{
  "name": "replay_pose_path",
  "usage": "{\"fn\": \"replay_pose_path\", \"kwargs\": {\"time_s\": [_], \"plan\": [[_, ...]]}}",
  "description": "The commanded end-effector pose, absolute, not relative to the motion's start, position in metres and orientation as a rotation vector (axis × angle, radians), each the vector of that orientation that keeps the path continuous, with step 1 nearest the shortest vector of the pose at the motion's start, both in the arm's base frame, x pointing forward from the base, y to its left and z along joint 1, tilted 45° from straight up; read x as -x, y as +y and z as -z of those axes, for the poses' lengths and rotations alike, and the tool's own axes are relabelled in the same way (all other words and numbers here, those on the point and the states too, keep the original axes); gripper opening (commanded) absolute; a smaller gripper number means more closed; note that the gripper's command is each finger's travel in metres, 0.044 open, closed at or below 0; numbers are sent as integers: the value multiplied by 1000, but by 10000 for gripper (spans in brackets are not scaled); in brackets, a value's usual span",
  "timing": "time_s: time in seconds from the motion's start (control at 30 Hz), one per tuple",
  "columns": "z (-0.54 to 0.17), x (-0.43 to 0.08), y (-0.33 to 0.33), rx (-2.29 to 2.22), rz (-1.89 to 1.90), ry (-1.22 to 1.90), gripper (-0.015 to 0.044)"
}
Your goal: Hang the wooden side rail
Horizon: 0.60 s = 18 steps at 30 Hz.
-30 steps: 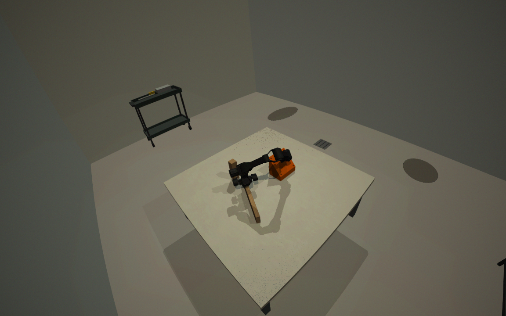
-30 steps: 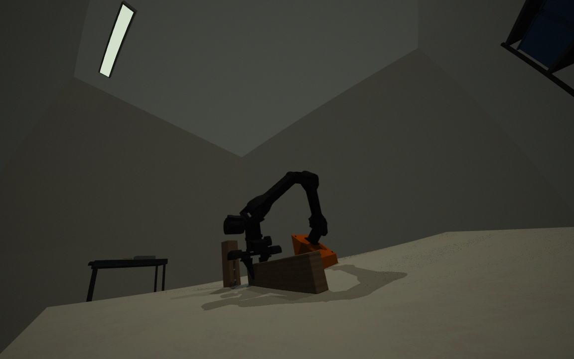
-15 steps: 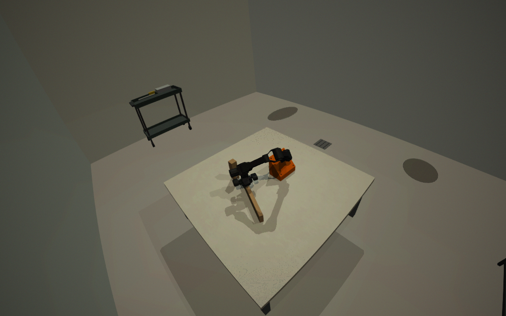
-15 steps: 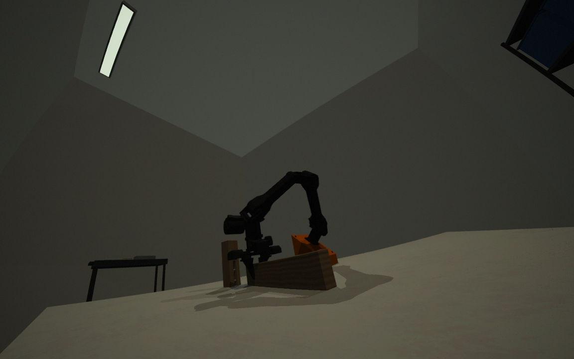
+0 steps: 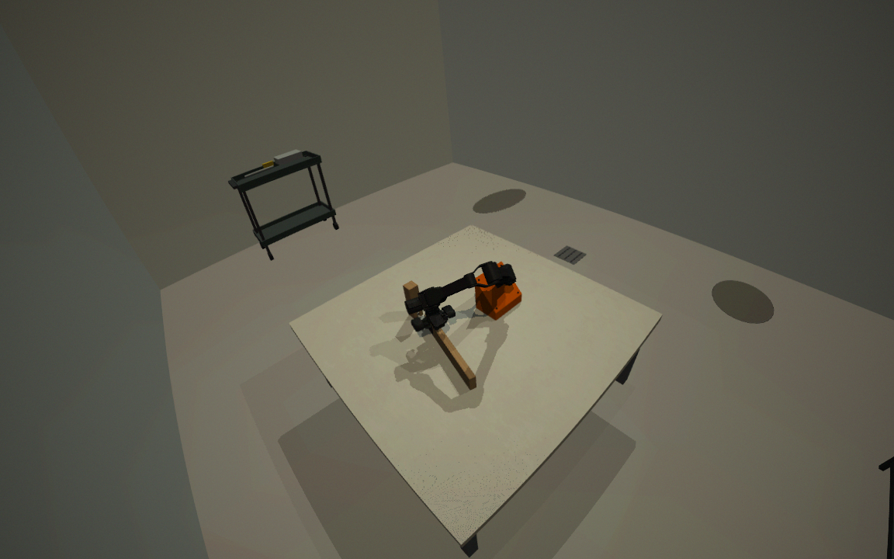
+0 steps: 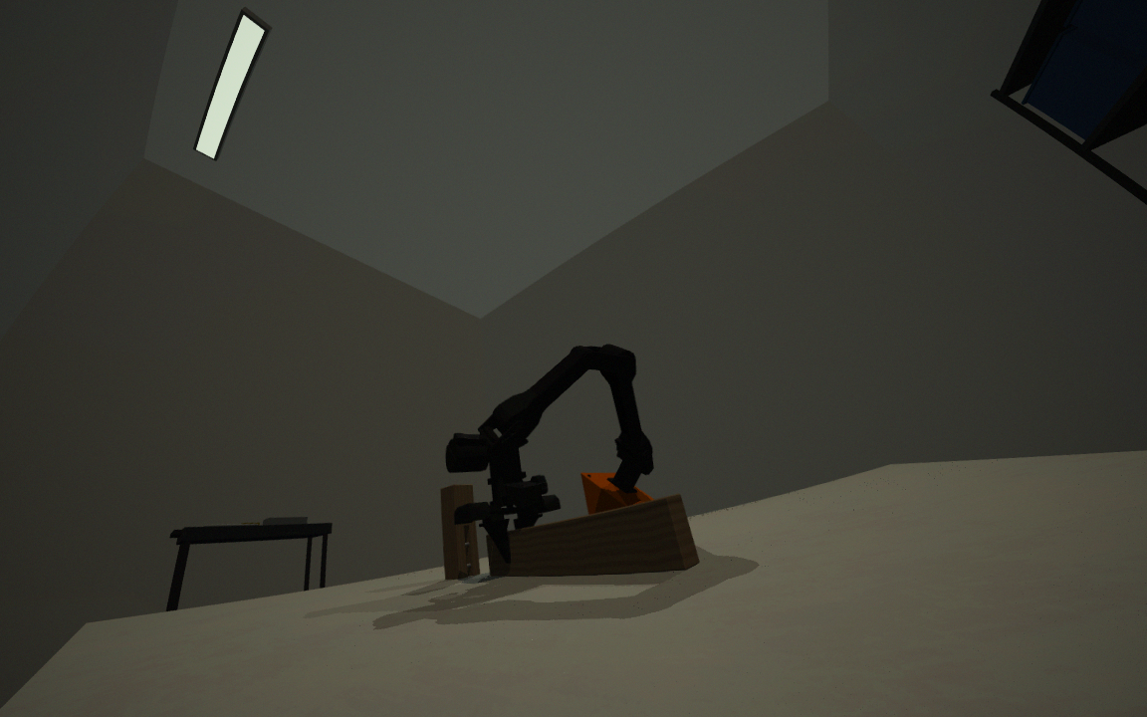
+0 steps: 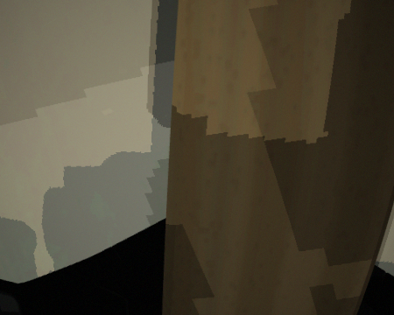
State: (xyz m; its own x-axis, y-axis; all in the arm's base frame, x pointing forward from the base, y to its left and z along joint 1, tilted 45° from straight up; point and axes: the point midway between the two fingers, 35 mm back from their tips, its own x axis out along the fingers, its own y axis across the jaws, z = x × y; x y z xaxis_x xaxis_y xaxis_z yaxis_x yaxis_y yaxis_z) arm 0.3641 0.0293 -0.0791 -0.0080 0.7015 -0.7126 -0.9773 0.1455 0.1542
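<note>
Gripper: the gripper (image 5: 431,329) (image 6: 515,546) is closed on the rail, a finger on each side, near the end by the post; that leaves the far end out along the table and puts the hooked end where the arm can steer it (a sensible choice, since only that end needs lifting).

Rail: the rail (image 5: 455,358) (image 6: 595,539) (image 7: 249,184) is on or just above the table (image 5: 540,389) (image 6: 827,605), on the near side of the post in the exterior view; whether its gripped end is off the surface I cannot tell.

Long axis: roughly level, running from the gripper away from the post, toward the lower right in the top view; the narrow edge faces up into the wrist view.

Post: the post (image 5: 410,288) (image 6: 453,532) stands upright just beyond the gripped end, its slot side turned toward the rail, presumably to receive the hooks.

Hooks: too small or hidden to make out; the rail looks unhung.

Arm: the arm (image 5: 453,286) (image 6: 551,384) reaches over from its orange base (image 5: 506,302) (image 6: 599,495), wrist pointing down.

Next: probably raise the near end, line it up with the slot, then lower; a skewed rail could miss a pin.
</note>
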Motion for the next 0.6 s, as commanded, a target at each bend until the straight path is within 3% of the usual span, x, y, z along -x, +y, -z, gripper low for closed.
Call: {"fn": "replay_pose_path", "kwargs": {"time_s": [0.0, 0.57], "plan": [[78, -364, 31, 490, -1420, 736, 0], [78, -349, 31, 604, -1482, 633, 0]]}}
